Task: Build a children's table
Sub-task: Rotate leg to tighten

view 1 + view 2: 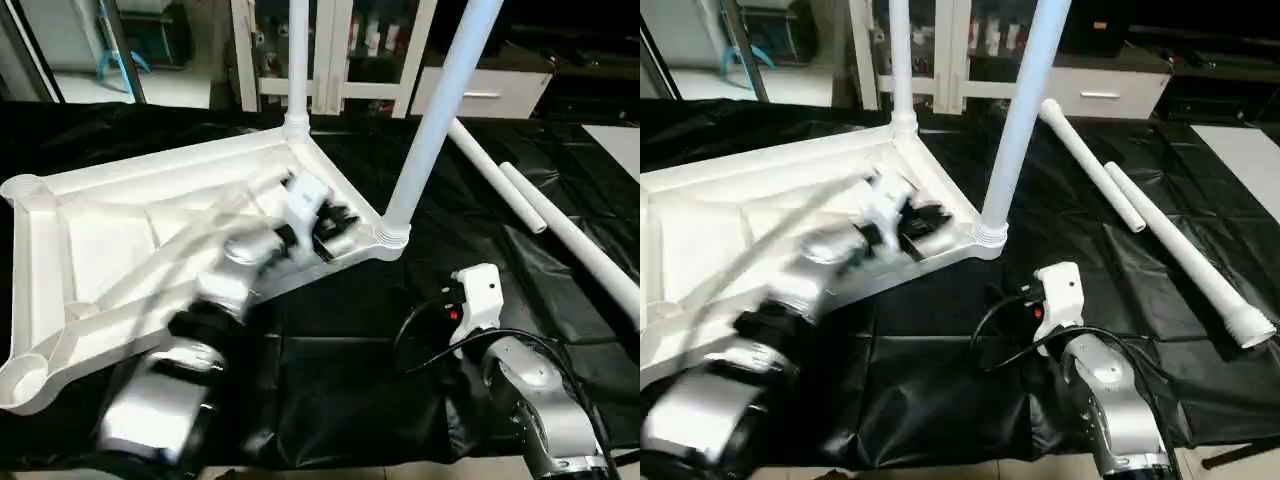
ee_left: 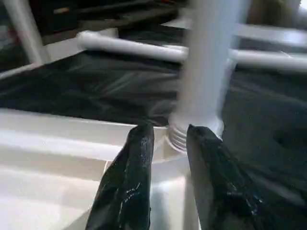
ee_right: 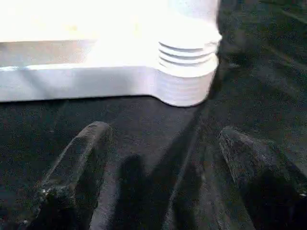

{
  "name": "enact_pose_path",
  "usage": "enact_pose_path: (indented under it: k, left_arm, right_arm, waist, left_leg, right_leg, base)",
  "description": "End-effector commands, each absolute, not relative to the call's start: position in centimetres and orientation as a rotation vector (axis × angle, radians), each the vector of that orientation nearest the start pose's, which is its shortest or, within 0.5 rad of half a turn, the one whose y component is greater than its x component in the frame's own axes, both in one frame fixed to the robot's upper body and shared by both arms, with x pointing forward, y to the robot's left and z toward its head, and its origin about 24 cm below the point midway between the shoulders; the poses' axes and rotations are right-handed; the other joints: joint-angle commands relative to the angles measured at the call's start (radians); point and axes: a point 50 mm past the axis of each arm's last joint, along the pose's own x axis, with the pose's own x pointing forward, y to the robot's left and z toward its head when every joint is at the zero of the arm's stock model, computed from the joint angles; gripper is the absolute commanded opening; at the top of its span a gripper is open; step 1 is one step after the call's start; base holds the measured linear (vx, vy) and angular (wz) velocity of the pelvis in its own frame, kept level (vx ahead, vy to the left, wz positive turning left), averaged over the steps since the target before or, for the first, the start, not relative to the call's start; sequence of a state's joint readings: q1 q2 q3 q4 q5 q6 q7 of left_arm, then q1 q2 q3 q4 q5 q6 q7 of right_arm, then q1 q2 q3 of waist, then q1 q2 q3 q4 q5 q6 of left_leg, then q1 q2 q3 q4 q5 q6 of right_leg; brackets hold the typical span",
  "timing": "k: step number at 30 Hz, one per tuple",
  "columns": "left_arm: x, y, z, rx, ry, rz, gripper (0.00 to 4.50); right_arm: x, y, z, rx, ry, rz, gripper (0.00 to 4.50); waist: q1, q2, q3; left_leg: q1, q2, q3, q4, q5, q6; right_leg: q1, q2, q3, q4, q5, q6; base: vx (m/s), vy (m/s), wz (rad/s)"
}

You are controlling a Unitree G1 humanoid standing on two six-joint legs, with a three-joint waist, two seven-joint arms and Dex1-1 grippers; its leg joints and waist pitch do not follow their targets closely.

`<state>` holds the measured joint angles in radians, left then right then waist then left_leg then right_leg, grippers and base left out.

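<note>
On the black-covered work surface (image 1: pixel 350 380), the table top (image 1: pixel 90 240) lies underside up toward the left edge, with two legs (image 1: pixel 440 110) standing in its corner sockets and two loose legs (image 1: pixel 1180 250) lying toward the right edge. The left gripper (image 2: pixel 168 143) hovers over the top's near-right corner, fingers slightly parted, holding nothing. The right gripper (image 3: pixel 163 143) sits just short of that corner socket (image 3: pixel 187 72), fingers wide apart and empty.

Before me, the top (image 1: pixel 150 240) lies underside up at left, two legs (image 1: pixel 435 120) standing in its far and right corners; two loose legs (image 1: pixel 1180 250) lie to its right.
</note>
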<state>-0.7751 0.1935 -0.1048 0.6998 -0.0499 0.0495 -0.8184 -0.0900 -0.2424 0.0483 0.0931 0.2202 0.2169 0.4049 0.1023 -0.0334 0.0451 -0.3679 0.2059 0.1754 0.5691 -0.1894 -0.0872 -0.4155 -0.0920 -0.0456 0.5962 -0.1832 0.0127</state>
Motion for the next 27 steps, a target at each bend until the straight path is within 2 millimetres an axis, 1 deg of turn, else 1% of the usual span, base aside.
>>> enact_pose_path:
  k: [1,2,3,4,5,6,7,8,9,10,12,13,14,15,16,17,18,19,20,21,22,23,24,25,26,27]
  left_arm:
    - [34.3,12.1,10.3,0.388,0.232,-1.183,1.31]
    - [34.0,12.7,10.2,0.414,0.269,-1.203,1.31]
    - [33.4,13.7,10.0,0.451,0.325,-1.234,1.31]
    - [33.4,13.7,10.0,0.451,0.325,-1.234,1.31]
    - [32.7,14.9,9.9,0.496,0.392,-1.265,1.31]
    - [32.1,15.8,9.8,0.514,0.448,-1.278,1.31]
    - [31.9,16.1,9.8,0.523,0.465,-1.285,1.31]
    - [31.7,16.4,9.8,0.532,0.482,-1.293,1.31]
    - [31.2,16.7,9.6,0.528,0.526,-1.318,1.31]
    - [31.2,16.7,9.6,0.528,0.526,-1.318,1.31]
    - [30.3,17.1,9.2,0.561,0.608,-1.362,1.31]
    - [30.3,16.8,8.9,0.579,0.616,-1.354,1.31]
    - [30.3,16.8,8.9,0.579,0.616,-1.354,1.31]
    - [30.5,16.2,8.5,0.595,0.615,-1.339,1.31]
    - [30.5,16.2,8.5,0.595,0.615,-1.339,1.31]
    - [30.7,15.4,8.2,0.581,0.604,-1.339,1.31]
    - [30.8,15.1,8.1,0.577,0.598,-1.338,1.31]
    - [31.2,14.4,7.9,0.575,0.577,-1.317,1.31]
    - [31.6,14.0,7.8,0.572,0.560,-1.298,1.31]
    - [32.5,13.1,7.6,0.573,0.524,-1.216,1.31]
    - [32.7,13.0,7.5,0.574,0.520,-1.199,1.31]
    - [33.0,12.8,7.5,0.576,0.513,-1.173,1.31]
    - [33.6,12.3,7.5,0.565,0.481,-1.125,1.31]
    - [34.5,11.5,7.6,0.543,0.441,-1.038,1.31]
    - [35.0,11.3,7.6,0.538,0.429,-0.993,1.31]
    - [36.1,10.8,7.7,0.549,0.396,-0.860,1.31]
  right_arm:
    - [26.3,-16.1,3.5,0.010,0.206,0.519,3.86]
    - [26.4,-16.1,3.7,0.012,0.201,0.526,3.86]
    - [26.4,-16.1,3.9,0.016,0.195,0.536,3.86]
    - [26.4,-16.1,3.9,0.016,0.195,0.536,3.86]
    - [26.5,-16.2,4.1,0.018,0.186,0.541,3.86]
    - [26.6,-16.2,4.1,0.018,0.184,0.538,3.86]
    - [26.7,-16.2,4.1,0.017,0.184,0.538,3.86]
    - [26.7,-16.2,4.1,0.016,0.185,0.537,3.86]
    - [26.7,-16.2,4.1,0.012,0.186,0.543,3.86]
    - [26.7,-16.2,4.1,0.012,0.186,0.543,3.86]
    - [26.7,-16.2,4.1,0.006,0.190,0.560,3.86]
    - [26.6,-16.3,4.1,0.005,0.190,0.572,3.86]
    - [26.6,-16.3,4.1,0.005,0.190,0.572,3.86]
    - [26.5,-16.5,4.2,0.002,0.189,0.584,3.86]
    - [26.5,-16.5,4.2,0.002,0.189,0.584,3.86]
    - [26.5,-16.6,4.2,-0.002,0.190,0.588,3.86]
    - [26.4,-16.7,4.2,-0.003,0.190,0.588,3.86]
    - [26.4,-16.7,4.2,-0.004,0.191,0.588,3.86]
    - [26.4,-16.7,4.2,-0.006,0.191,0.588,3.86]
    - [26.4,-16.7,4.2,-0.008,0.192,0.588,3.86]
    - [26.4,-16.7,4.2,-0.008,0.192,0.588,3.86]
    - [26.4,-16.7,4.2,-0.009,0.192,0.588,3.86]
    - [26.3,-16.7,4.2,-0.009,0.192,0.587,3.86]
    - [26.3,-16.7,4.1,-0.010,0.193,0.586,3.86]
    - [26.3,-16.7,4.1,-0.009,0.194,0.585,3.86]
    - [26.2,-16.7,4.1,-0.010,0.195,0.584,3.86]
  waist:
    - [0.006,-0.001,-0.060]
    - [0.002,0.002,-0.059]
    - [-0.002,0.002,-0.059]
    - [-0.007,0.006,-0.061]
    - [-0.005,0.006,-0.061]
    - [-0.001,0.006,-0.059]
    - [-0.001,0.007,-0.057]
    - [0.002,0.009,-0.057]
    - [0.004,0.005,-0.054]
    - [0.007,0.007,-0.054]
    - [0.008,0.009,-0.051]
    - [0.007,0.010,-0.053]
    - [0.008,0.009,-0.053]
    - [0.007,0.007,-0.054]
    - [0.009,0.007,-0.054]
    - [0.009,0.006,-0.055]
    - [0.010,0.009,-0.055]
    - [0.009,0.005,-0.055]
    - [0.010,0.005,-0.056]
    - [0.011,0.008,-0.057]
    - [0.008,0.004,-0.056]
    - [0.010,0.003,-0.058]
    - [0.011,0.002,-0.058]
    - [0.011,0.002,-0.058]
    - [0.012,0.005,-0.060]
    - [0.014,0.003,-0.061]
  left_leg:
    - [0.008,0.020,0.001,-0.059,-0.091,0.071]
    - [0.008,0.020,0.001,-0.061,-0.084,0.069]
    - [0.012,0.017,0.005,-0.058,-0.084,0.066]
    - [0.014,0.018,0.004,-0.058,-0.072,0.061]
    - [0.018,0.018,0.006,-0.058,-0.076,0.049]
    - [0.022,0.020,0.008,-0.059,-0.089,0.044]
    - [0.020,0.019,0.008,-0.061,-0.096,0.041]
    - [0.024,0.020,0.009,-0.063,-0.120,0.027]
    - [0.024,0.020,0.010,-0.066,-0.145,0.015]
    - [0.024,0.020,0.009,-0.067,-0.155,0.008]
    - [0.021,0.019,0.009,-0.070,-0.186,-0.011]
    - [0.020,0.019,0.007,-0.070,-0.187,-0.016]
    - [0.021,0.018,0.009,-0.068,-0.187,-0.017]
    - [0.020,0.017,0.008,-0.067,-0.183,-0.017]
    - [0.020,0.017,0.009,-0.066,-0.181,-0.017]
    - [0.017,0.016,0.008,-0.065,-0.175,-0.018]
    - [0.017,0.016,0.008,-0.064,-0.174,-0.018]
    - [0.014,0.015,0.008,-0.063,-0.174,-0.017]
    - [0.014,0.015,0.007,-0.062,-0.175,-0.017]
    - [0.014,0.014,0.006,-0.060,-0.182,-0.014]
    - [0.011,0.012,0.007,-0.059,-0.188,-0.013]
    - [0.013,0.012,0.005,-0.058,-0.195,-0.012]
    - [0.011,0.013,0.003,-0.058,-0.192,-0.011]
    - [0.010,0.010,0.004,-0.057,-0.193,-0.007]
    - [0.013,0.012,0.003,-0.056,-0.194,-0.008]
    - [0.009,0.010,0.002,-0.051,-0.183,0.002]
  right_leg:
    - [0.062,-0.041,0.028,-0.042,0.013,-0.227]
    - [0.061,-0.039,0.029,-0.039,0.020,-0.226]
    - [0.057,-0.034,0.029,-0.039,0.025,-0.227]
    - [0.056,-0.032,0.029,-0.035,0.047,-0.233]
    - [0.056,-0.033,0.028,-0.035,0.053,-0.237]
    - [0.052,-0.035,0.030,-0.035,0.036,-0.242]
    - [0.052,-0.034,0.030,-0.037,0.020,-0.241]
    - [0.050,-0.035,0.030,-0.039,-0.006,-0.238]
    - [0.050,-0.035,0.030,-0.042,-0.036,-0.233]
    - [0.050,-0.037,0.031,-0.041,-0.050,-0.229]
    - [0.050,-0.037,0.033,-0.044,-0.089,-0.214]
    - [0.053,-0.038,0.034,-0.043,-0.088,-0.208]
    - [0.052,-0.037,0.034,-0.045,-0.087,-0.205]
    - [0.053,-0.037,0.034,-0.044,-0.081,-0.203]
    - [0.053,-0.037,0.034,-0.044,-0.079,-0.203]
    - [0.056,-0.038,0.035,-0.043,-0.072,-0.205]
    - [0.055,-0.038,0.035,-0.043,-0.070,-0.206]
    - [0.056,-0.037,0.035,-0.043,-0.071,-0.206]
    - [0.057,-0.039,0.034,-0.043,-0.073,-0.206]
    - [0.058,-0.039,0.034,-0.044,-0.086,-0.202]
    - [0.057,-0.036,0.034,-0.047,-0.090,-0.200]
    - [0.059,-0.038,0.034,-0.048,-0.101,-0.195]
    - [0.061,-0.040,0.034,-0.048,-0.106,-0.192]
    - [0.059,-0.037,0.033,-0.052,-0.114,-0.187]
    - [0.059,-0.038,0.033,-0.050,-0.108,-0.190]
    - [0.060,-0.035,0.032,-0.049,-0.072,-0.198]
  base:
    - [0.000,0.000,0.00]
    - [0.000,0.000,0.00]
    - [0.000,0.000,0.00]
    - [0.000,0.000,0.00]
    - [0.000,0.000,0.00]
    - [0.000,0.000,0.00]
    - [0.000,0.000,0.00]
    - [0.000,0.000,0.00]
    - [0.000,0.000,0.00]
    - [0.000,0.000,0.00]
    - [0.000,0.000,0.00]
    - [0.000,0.000,0.00]
    - [0.000,0.000,0.00]
    - [0.000,0.000,0.00]
    - [0.000,0.000,0.00]
    - [0.000,0.000,0.00]
    - [0.000,0.000,0.00]
    - [0.000,0.000,0.00]
    - [0.000,0.000,0.00]
    - [0.000,0.000,0.00]
    - [0.000,0.000,0.00]
    - [0.000,0.000,0.00]
    - [0.000,0.000,0.00]
    - [0.000,0.000,0.00]
    - [0.000,0.000,0.00]
    - [0.000,0.000,0.00]
